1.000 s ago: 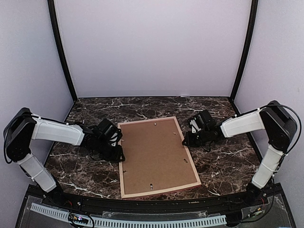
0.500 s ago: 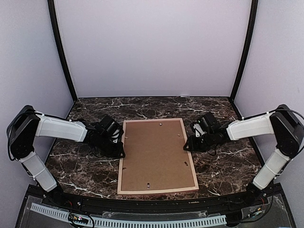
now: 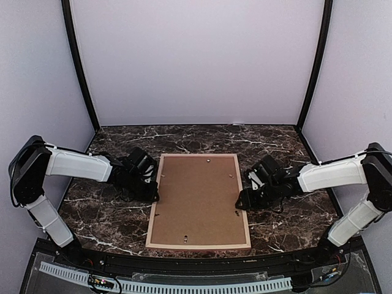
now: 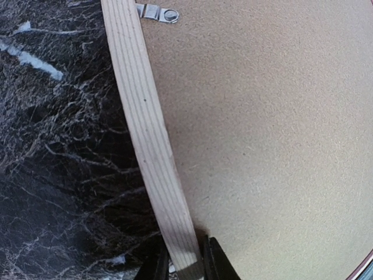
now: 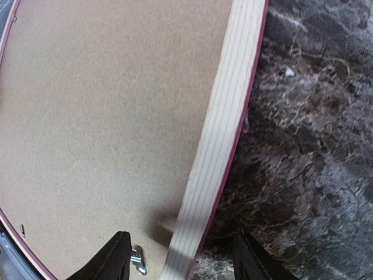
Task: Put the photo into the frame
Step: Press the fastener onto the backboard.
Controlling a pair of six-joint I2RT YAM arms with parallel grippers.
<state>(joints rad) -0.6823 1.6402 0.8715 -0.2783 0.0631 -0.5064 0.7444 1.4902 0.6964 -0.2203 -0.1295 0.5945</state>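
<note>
The frame lies face down on the marble table, pale wood back up, with a brown backing panel inside it. My left gripper is shut on the frame's left rail, one finger on each side of the wood, seen at the gripper in the left wrist view. My right gripper stands open astride the right rail, its fingers well clear of the wood; the pink-red edge shows there. The photo is not in view.
Small metal turn clips sit on the backing panel near the rails, one beside my right gripper's inner finger. Dark marble table surrounds the frame. Lilac walls and black posts enclose the back and sides.
The frame has turned square to the table. My right gripper has opened off the right rail. My left gripper has closed on the left rail.
</note>
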